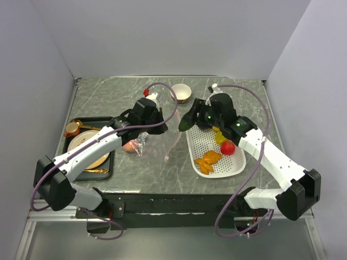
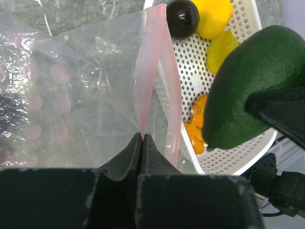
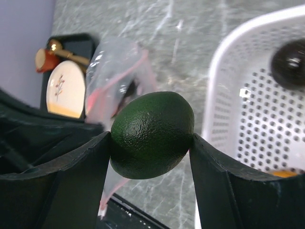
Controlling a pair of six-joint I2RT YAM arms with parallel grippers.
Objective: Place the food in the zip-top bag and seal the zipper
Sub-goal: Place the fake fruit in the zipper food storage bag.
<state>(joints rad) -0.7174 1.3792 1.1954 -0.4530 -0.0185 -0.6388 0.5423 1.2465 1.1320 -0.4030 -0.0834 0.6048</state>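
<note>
green piece: dark green, pebbly-skinned, egg-shaped toy fruit (image 3: 152,135), pinched across its middle between both fingers of the right gripper (image 3: 152,138); skin touches both inner finger faces.
position: at the left rim of the white perforated plastic basket (image 1: 238,168), just beside the bag's mouth and outside it.
bag: clear crinkly zip-top bag (image 2: 86,95), lying between the two arms, mouth facing the basket.
zipper: pale pink strip (image 2: 150,71). Its two halves are apart at the left gripper and meet further along, so the mouth is partly open.
left gripper (image 2: 142,143): fingers pressed together on the pink strip, no gap showing.
peach-pink piece (image 1: 129,146): at the bag's far end from the basket; can't tell if it's inside.
basket contents: red piece (image 1: 227,147), yellow pieces (image 2: 214,16), orange pieces (image 1: 209,160), glossy dark ball (image 2: 182,18).
far left: black tray (image 1: 111,162) holding gold dishes, well apart from the bag's mouth.
</note>
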